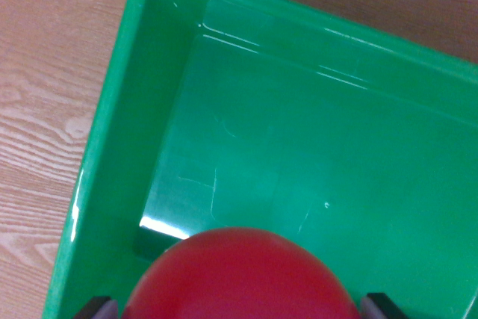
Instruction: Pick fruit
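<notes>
A round red fruit (243, 278) fills the bottom middle of the wrist view, close under the camera. Dark fingertips (97, 308) of my gripper (239, 305) show at either side of it, at the lower left and lower right, so the gripper is shut on the fruit. The fruit hangs over the inside of a green plastic bin (112, 110), near the bin's corner at the wrist view's left. The underside of the fruit and most of the fingers are hidden.
The bin's floor is bare and glossy with light reflections. Its rim runs diagonally across the top and down the left. A wooden table surface (45, 95) lies outside the bin at the left and top.
</notes>
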Available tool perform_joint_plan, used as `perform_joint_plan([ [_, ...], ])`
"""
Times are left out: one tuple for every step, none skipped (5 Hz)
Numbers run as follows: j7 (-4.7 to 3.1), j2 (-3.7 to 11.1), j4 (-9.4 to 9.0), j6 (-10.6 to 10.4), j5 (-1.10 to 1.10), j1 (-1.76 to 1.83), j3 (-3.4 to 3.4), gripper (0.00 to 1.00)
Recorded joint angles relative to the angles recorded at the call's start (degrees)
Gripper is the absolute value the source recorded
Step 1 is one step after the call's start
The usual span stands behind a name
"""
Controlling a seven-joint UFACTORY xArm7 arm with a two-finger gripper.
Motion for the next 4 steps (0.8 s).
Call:
perform_joint_plan([
  [-0.08,-0.57,1.37,1.94,0.07,-0.01,0.02,1.00],
  [-0.08,-0.57,1.37,1.94,0.07,-0.01,0.02,1.00],
  [-0.15,-1.06,2.57,3.63,0.13,-0.02,0.04,1.00],
  [-0.15,-1.06,2.57,3.63,0.13,-0.02,0.04,1.00],
])
